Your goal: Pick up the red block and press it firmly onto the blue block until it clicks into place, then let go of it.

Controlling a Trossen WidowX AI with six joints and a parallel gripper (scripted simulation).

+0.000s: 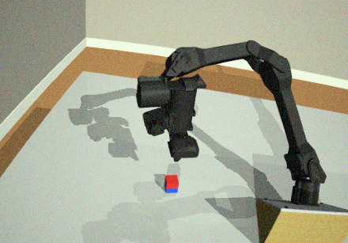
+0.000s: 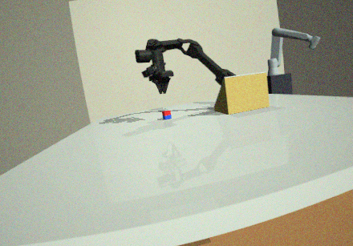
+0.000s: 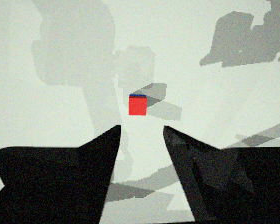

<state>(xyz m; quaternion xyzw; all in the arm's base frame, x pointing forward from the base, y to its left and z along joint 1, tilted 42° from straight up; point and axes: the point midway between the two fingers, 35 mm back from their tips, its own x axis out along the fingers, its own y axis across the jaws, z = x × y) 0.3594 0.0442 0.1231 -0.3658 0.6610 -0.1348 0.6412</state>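
Hanging open, hand (image 1: pixel 176 159) (image 2: pixel 162 92) (image 3: pixel 142 129) well clear above the top edges of red block (image 1: pixel 172 181) (image 2: pixel 166 113) (image 3: pixel 138 106) on blue block (image 1: pixel 172 190) (image 2: pixel 167 117) (image 3: pixel 137 95).

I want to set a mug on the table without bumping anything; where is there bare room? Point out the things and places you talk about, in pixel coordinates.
In the exterior view, the broad stretch between the stacked red block (image 1: pixel 172 180) (image 2: pixel 166 113) (image 3: pixel 138 106) and the table's near edge (image 2: pixel 168 218) looks bare. It is crowded above the stack, where the gripper (image 2: pixel 162 92) (image 3: pixel 142 129) hangs, and beside the yellow-sided stand (image 1: pixel 308 227) (image 2: pixel 247 94).
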